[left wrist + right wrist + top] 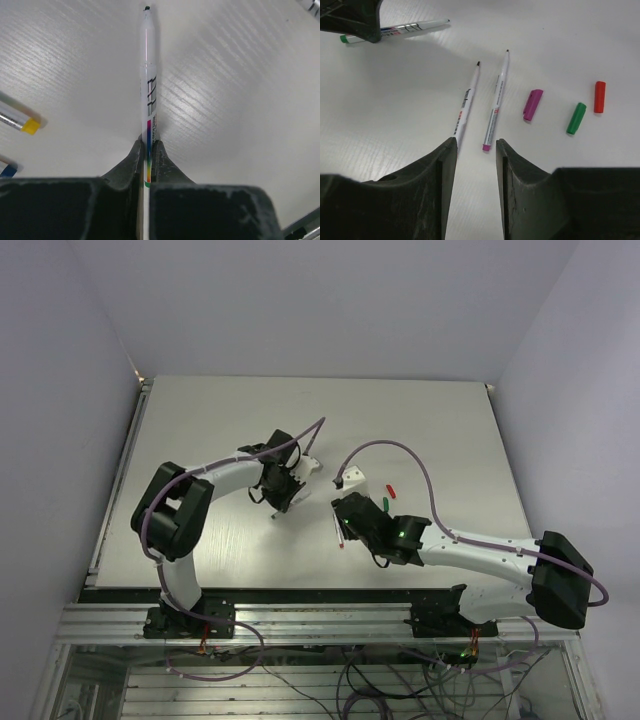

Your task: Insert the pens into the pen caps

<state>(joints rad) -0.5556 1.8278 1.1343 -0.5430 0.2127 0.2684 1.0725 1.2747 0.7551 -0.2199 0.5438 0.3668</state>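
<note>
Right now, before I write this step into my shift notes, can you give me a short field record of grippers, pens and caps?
left gripper: shut on held pen
right gripper: open, empty, above two loose pens
loose pens: dark-tipped pen beside magenta-ended pen, not touching
caps: magenta cap, green cap, red cap, each lying alone on the table
capped pens: none seen

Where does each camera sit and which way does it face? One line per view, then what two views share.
Top external: above and behind, looking down on the table; left arm, right arm show.
Left wrist: on its arm, looking along the left gripper, shut on a pen.
Right wrist: behind the open right gripper, facing pens and caps.
Shared: both wrist views show that gripped pen.
</note>
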